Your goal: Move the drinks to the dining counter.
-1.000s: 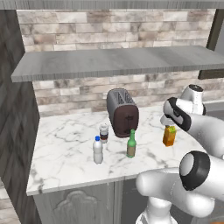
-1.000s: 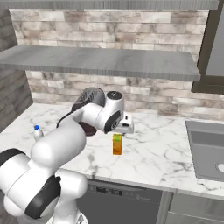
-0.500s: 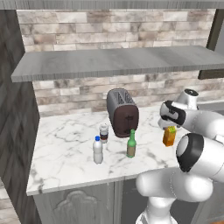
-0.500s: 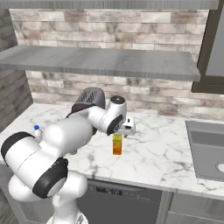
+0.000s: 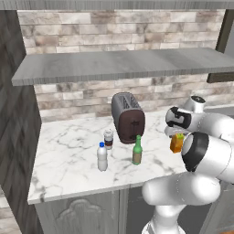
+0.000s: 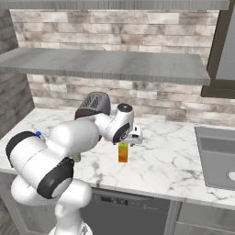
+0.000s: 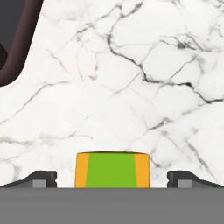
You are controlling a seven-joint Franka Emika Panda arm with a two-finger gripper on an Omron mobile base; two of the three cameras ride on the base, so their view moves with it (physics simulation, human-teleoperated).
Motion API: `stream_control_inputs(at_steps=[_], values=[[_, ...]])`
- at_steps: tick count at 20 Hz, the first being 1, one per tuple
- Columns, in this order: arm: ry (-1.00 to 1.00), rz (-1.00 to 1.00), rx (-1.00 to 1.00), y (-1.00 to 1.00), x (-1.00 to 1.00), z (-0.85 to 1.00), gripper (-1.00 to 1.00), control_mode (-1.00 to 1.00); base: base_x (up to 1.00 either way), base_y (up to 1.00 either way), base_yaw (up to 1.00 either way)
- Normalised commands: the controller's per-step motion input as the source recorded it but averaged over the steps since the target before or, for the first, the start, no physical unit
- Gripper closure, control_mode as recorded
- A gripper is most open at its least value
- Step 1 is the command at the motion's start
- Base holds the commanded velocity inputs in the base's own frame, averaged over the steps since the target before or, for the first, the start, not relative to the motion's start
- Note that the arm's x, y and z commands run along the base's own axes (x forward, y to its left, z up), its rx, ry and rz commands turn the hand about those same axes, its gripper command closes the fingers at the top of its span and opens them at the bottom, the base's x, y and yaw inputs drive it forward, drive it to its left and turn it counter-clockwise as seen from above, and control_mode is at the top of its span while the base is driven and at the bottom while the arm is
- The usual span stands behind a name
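The orange carton (image 5: pixel 177 143) (image 6: pixel 122 153) stands on the brick-backed marble worktop (image 5: pixel 68 155), right of the other drinks. Its green-and-orange top (image 7: pixel 112 169) lies between my fingertips (image 7: pixel 41 178) in the hand view. My gripper (image 5: pixel 176 133) (image 6: pixel 128 139) (image 7: pixel 112 180) hangs open just over the carton, jaws either side of it, not touching. The clear water bottle (image 5: pixel 102 156), green glass bottle (image 5: pixel 137 151) and dark cup (image 5: pixel 108 138) stand together in front of the toaster. The bottle's blue cap (image 6: pixel 39 134) peeks past my arm. The dining counter is out of view.
The dark red-brown toaster (image 5: pixel 128 118) (image 6: pixel 93 104) (image 7: pixel 13 39) stands at the back, close left of the carton. A grey shelf (image 5: pixel 123 64) runs low over the worktop. A sink (image 6: pixel 215 156) lies at the right. A dark wall (image 5: pixel 13 114) closes the left end.
My arm's elbow has swung round while the hand stayed above the orange carton, sinking slightly toward it. The jaws have stayed open, and the drinks have not moved.
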Motion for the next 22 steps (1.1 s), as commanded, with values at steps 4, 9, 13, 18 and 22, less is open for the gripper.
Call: stream_control_inputs(at_steps=[4,9,13,18,22], values=[[0.01,0.01,0.0,0.0,0.0,-0.27,-1.0,-1.0,0.0,0.0,0.0],[0.01,0.0,0.0,0.0,0.0,-0.38,1.0,-1.0,0.0,0.0,0.0],[0.02,0.0,0.0,0.0,0.0,-0.06,1.0,-1.0,0.0,0.0,0.0],[-0.02,0.03,0.0,0.0,-0.14,0.08,1.0,-1.0,0.0,0.0,0.0],[-0.2,0.06,0.0,0.0,-0.45,0.54,1.0,-1.0,0.0,0.0,0.0]])
